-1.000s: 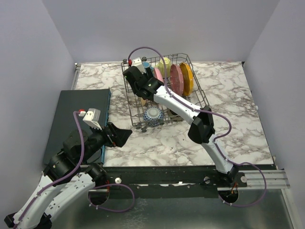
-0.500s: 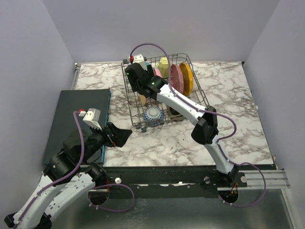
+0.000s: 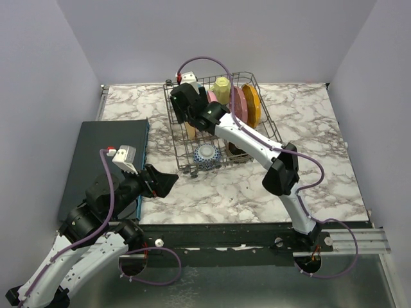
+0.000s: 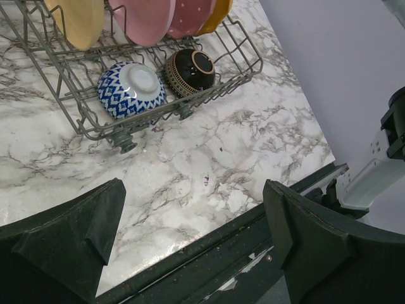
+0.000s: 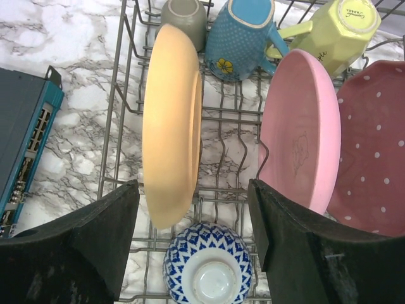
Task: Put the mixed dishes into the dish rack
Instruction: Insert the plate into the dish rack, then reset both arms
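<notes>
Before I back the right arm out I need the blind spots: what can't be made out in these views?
Right wrist view: whether the right gripper touches the peach plate is unclear; the right edge cuts off the dotted plate.
Top view: the right arm covers the grey mug, the blue mug and most of the peach plate in the dish rack.
Left wrist view: the top edge cuts off the plates; no mug shows.

Plates (image 5: 171, 126) stand mid dish rack (image 3: 270, 122), mugs (image 5: 243, 38) behind at far end, 2 bowls (image 4: 130, 88) in front. Mat (image 3: 106, 154) L of rack, on table (image 3: 308, 167).
</notes>
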Tool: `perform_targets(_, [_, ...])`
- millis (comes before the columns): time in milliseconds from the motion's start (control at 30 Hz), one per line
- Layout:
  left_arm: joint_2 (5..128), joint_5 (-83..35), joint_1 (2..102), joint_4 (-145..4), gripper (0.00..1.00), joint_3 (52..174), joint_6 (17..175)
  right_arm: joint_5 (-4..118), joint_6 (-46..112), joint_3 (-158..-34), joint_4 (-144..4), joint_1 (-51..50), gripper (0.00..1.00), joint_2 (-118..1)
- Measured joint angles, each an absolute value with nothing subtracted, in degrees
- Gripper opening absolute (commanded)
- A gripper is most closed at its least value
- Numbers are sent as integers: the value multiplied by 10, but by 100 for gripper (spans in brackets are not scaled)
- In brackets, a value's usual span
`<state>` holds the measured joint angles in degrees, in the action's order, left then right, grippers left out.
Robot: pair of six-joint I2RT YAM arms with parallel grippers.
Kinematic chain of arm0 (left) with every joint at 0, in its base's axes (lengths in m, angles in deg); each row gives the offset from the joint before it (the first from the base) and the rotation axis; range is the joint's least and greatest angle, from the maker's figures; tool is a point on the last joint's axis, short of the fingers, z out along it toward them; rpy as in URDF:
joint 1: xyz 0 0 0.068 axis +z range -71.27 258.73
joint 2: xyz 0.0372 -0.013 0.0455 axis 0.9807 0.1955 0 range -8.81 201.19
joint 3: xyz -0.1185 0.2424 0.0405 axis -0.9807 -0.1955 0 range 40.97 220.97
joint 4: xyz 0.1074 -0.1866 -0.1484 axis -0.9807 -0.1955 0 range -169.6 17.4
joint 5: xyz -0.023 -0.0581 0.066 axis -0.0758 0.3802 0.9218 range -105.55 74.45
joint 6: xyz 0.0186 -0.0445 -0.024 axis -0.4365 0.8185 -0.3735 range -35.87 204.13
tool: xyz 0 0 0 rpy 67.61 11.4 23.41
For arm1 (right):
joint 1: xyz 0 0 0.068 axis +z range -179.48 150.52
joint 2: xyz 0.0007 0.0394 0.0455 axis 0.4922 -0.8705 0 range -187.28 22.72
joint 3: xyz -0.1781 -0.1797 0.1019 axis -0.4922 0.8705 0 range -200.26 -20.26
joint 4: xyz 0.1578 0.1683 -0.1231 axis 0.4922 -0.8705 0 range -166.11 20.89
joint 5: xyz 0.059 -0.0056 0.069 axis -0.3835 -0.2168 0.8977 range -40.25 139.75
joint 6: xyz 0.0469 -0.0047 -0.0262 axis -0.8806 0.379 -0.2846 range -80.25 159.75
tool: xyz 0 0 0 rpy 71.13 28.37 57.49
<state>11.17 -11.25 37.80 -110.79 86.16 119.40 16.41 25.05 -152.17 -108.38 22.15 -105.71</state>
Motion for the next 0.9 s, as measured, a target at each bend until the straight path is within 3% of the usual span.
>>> perform_targets(900, [117,-112,378,-1108,99,861,1194,204,232,-1437,-1053,222,75,-979])
